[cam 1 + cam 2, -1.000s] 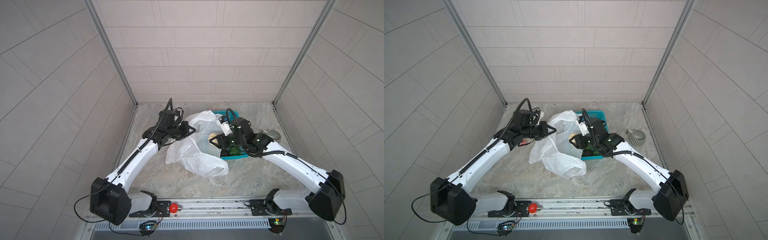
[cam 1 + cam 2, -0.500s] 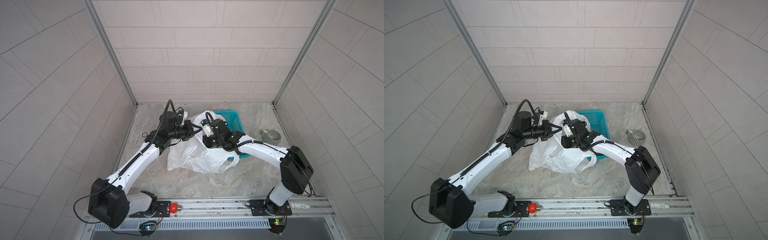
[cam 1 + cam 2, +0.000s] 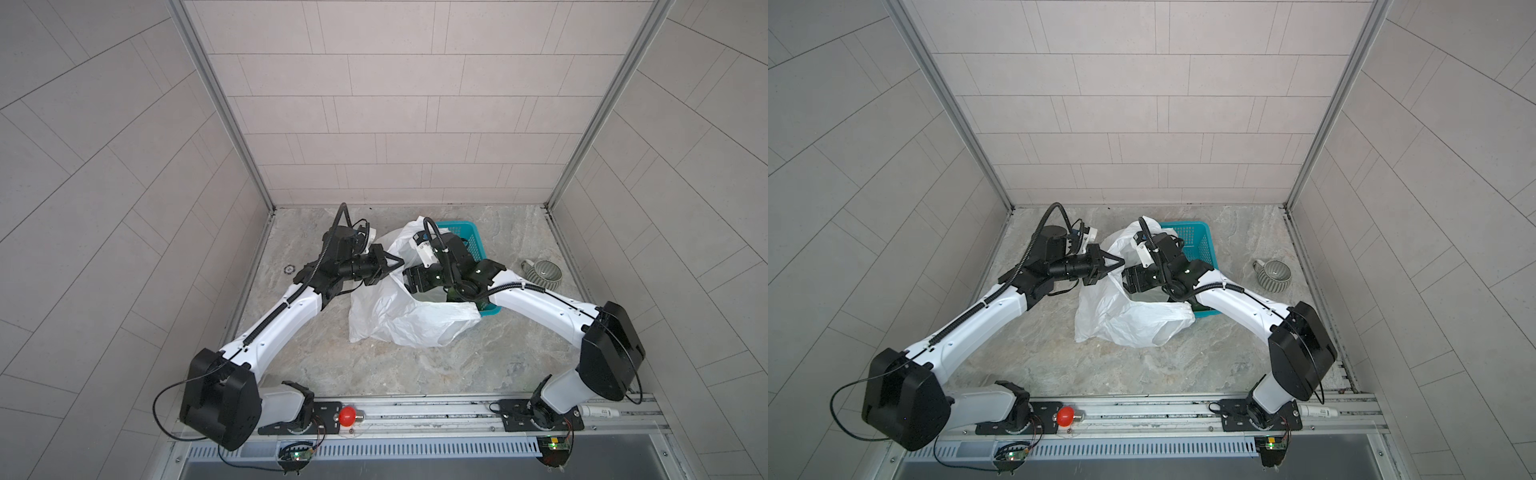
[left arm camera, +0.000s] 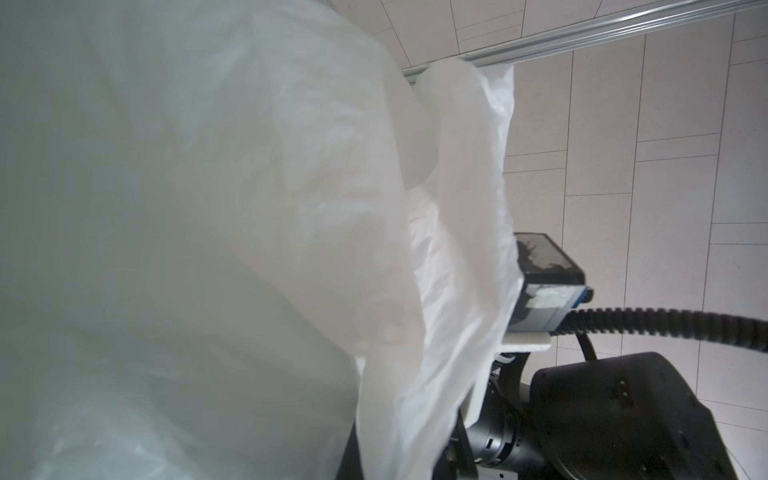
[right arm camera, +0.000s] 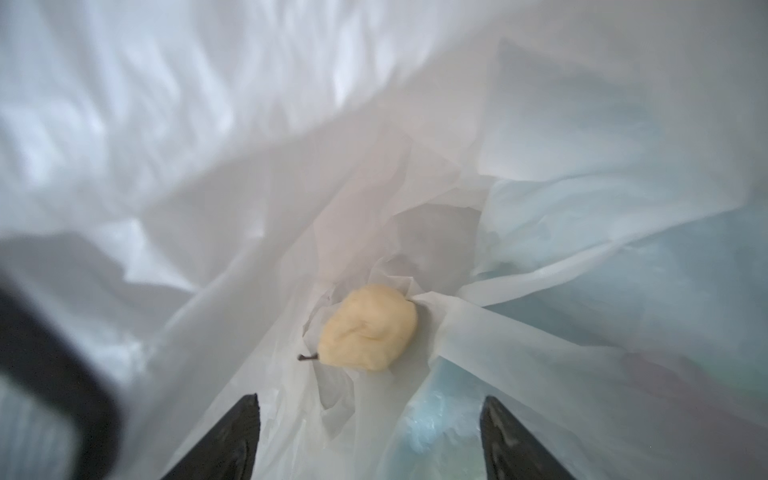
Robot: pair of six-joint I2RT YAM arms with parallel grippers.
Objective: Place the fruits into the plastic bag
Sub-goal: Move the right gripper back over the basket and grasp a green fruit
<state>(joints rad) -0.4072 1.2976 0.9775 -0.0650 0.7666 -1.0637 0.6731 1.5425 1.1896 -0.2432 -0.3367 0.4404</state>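
Now your right gripper (image 5: 370, 409) has let go. A second ago it hung over the teal perforated plastic basket (image 3: 462, 232) with the pale fruit between its jaws, and half a second ago it was reaching into the bag's mouth. Here its jaws stand spread wide with nothing between them.

The pale cream-yellow lumpy fruit (image 5: 370, 328) lies loose in a fold at the bottom of the thin crinkled white plastic carrier bag (image 3: 409, 322). It is clear of both black fingertips (image 5: 237, 436), and its short dark stem pokes out sideways.

Your left gripper (image 3: 397, 263) has kept its hold. Its jaws stay pressed together on the bag's rim, lifting that side so the mouth gapes toward the right arm.

The film is translucent and softly creased. In the right wrist view a pale teal tint glows through it, and in the left wrist view it drapes over most of the lens. The fruit's skin looks matte and dimpled.

In both top views the bag's lower part slumps on the grey marbled stone worktop (image 3: 374, 374), against the rectangular, grid-walled basket.
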